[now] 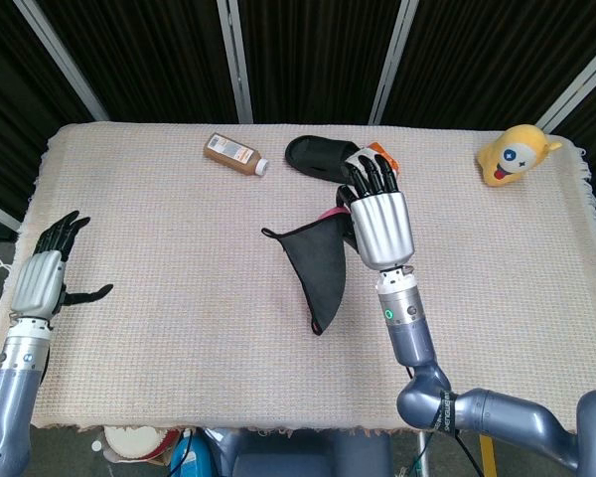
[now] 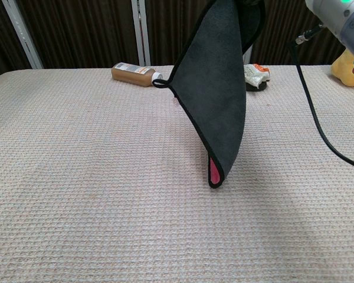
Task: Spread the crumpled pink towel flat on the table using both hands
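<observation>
Holding the towel (image 1: 318,263) aloft, right robot hand (image 1: 377,214) (no legible writing).

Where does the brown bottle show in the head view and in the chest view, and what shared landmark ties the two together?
Head view: the brown bottle lies at the far edge of the table, left of centre, left of the black slipper.
Chest view: the bottle lies at upper left of centre, just left of the hanging towel.
Shared landmark: the towel's small loop, pointing toward the bottle's side.
</observation>
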`<move>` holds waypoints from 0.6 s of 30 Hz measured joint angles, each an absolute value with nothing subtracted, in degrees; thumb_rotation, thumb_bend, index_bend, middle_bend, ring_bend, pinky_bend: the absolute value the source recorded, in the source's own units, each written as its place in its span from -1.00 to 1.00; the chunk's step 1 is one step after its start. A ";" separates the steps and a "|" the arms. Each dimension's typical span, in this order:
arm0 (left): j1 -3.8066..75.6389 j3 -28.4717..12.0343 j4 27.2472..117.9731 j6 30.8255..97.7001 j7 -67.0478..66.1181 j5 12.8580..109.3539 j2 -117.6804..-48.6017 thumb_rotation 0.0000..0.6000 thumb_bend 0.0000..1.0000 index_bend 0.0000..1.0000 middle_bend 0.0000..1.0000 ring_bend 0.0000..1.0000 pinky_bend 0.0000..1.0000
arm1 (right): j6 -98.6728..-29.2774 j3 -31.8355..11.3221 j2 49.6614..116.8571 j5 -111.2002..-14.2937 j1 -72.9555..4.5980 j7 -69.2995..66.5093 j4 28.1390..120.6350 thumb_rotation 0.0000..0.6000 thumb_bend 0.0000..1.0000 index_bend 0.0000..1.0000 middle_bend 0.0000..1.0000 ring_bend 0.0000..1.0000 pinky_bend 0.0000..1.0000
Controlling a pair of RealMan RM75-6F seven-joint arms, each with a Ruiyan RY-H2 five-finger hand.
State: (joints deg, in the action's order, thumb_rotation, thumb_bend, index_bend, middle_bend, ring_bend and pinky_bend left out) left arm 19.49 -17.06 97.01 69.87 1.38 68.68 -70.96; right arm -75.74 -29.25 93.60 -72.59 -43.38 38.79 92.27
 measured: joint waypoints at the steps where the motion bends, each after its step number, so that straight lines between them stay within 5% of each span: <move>1: 20.32 -17.72 96.84 69.19 1.51 68.17 -71.06 1.00 -0.82 -0.68 -1.00 -1.00 -1.00 | -75.84 -29.25 93.46 -72.41 -43.50 38.98 92.52 1.00 0.12 0.31 -0.40 -0.64 -0.69; 18: 36.22 -26.11 93.28 48.70 3.80 51.21 -74.43 1.00 -0.69 -0.47 -1.00 -1.00 -1.00 | -77.64 -28.33 91.01 -70.63 -44.39 42.33 97.06 1.00 0.13 0.33 -0.39 -0.64 -0.67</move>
State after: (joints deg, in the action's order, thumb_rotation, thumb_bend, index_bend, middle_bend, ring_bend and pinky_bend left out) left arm 36.22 -26.11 93.28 48.70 3.80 51.21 -74.43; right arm -77.64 -28.33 91.01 -70.63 -44.39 42.33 97.06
